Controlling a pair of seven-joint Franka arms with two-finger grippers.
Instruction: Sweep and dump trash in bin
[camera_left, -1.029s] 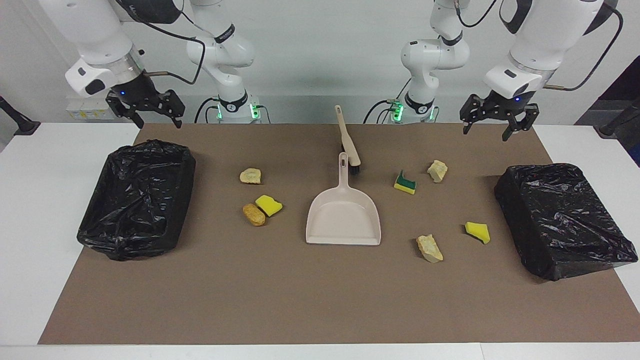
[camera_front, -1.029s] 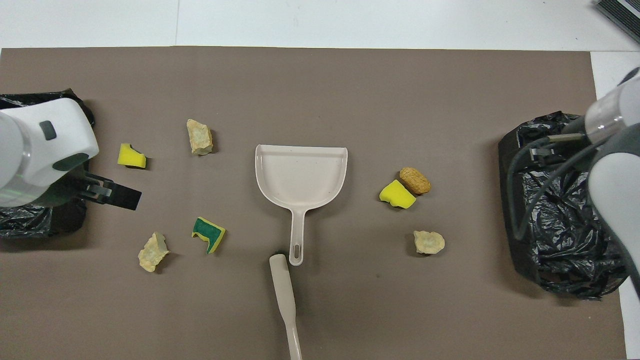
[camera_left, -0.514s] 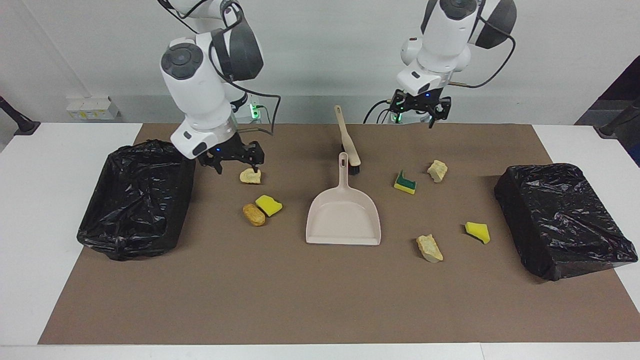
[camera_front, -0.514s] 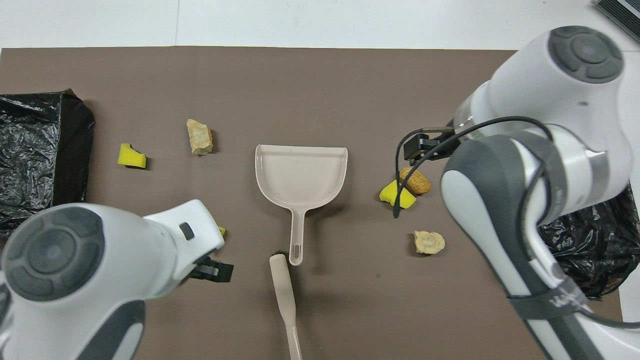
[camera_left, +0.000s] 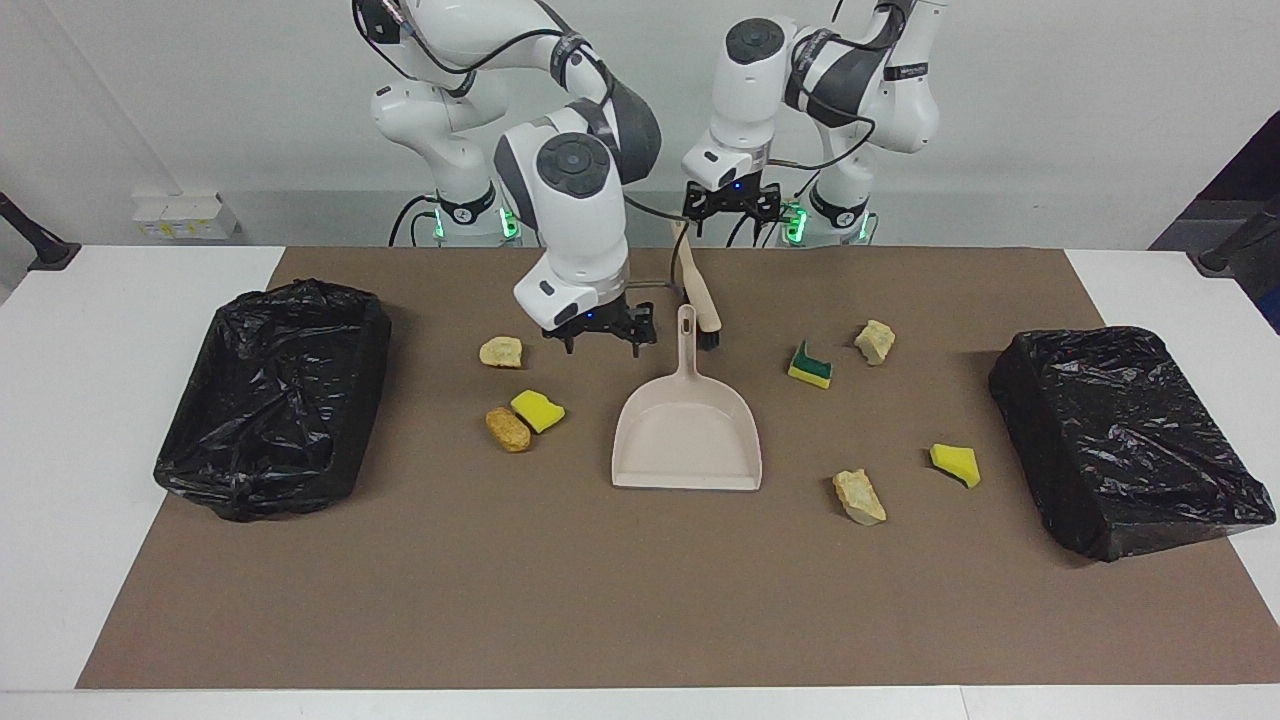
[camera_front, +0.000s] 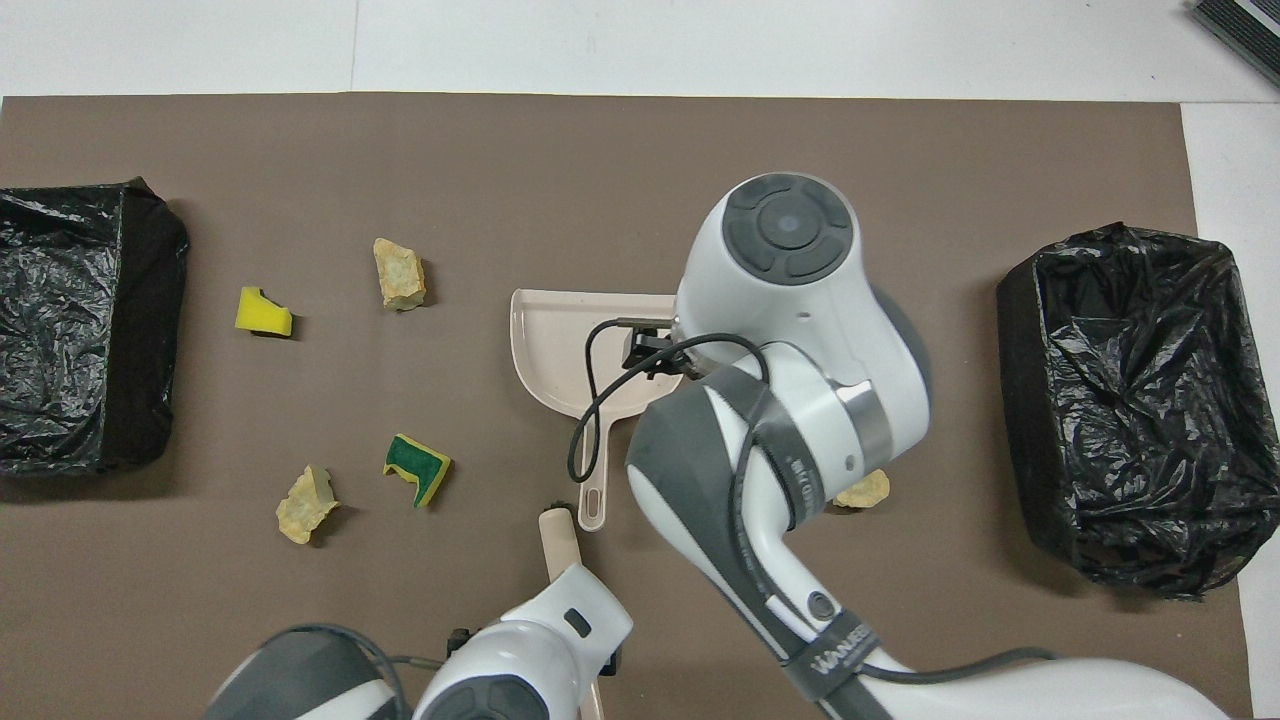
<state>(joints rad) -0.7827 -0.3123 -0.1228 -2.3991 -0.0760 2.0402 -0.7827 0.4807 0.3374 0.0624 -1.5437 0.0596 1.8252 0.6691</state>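
Seven trash scraps lie on the brown mat. A beige chunk, a yellow sponge and a brown lump lie toward the right arm's end. A green-layered sponge, two beige chunks and a yellow sponge lie toward the left arm's end. A beige dustpan lies mid-mat with a brush by its handle. My right gripper is open, high over the dustpan's pan. My left gripper is open over the brush handle's end.
A black-lined bin stands at the right arm's end and another at the left arm's end. In the overhead view my right arm covers part of the dustpan, the yellow sponge and the brown lump.
Both arms have swung in from over the bins toward the middle. The right gripper has come over the dustpan's pan; the left has come over the brush handle. Nothing on the mat moved.
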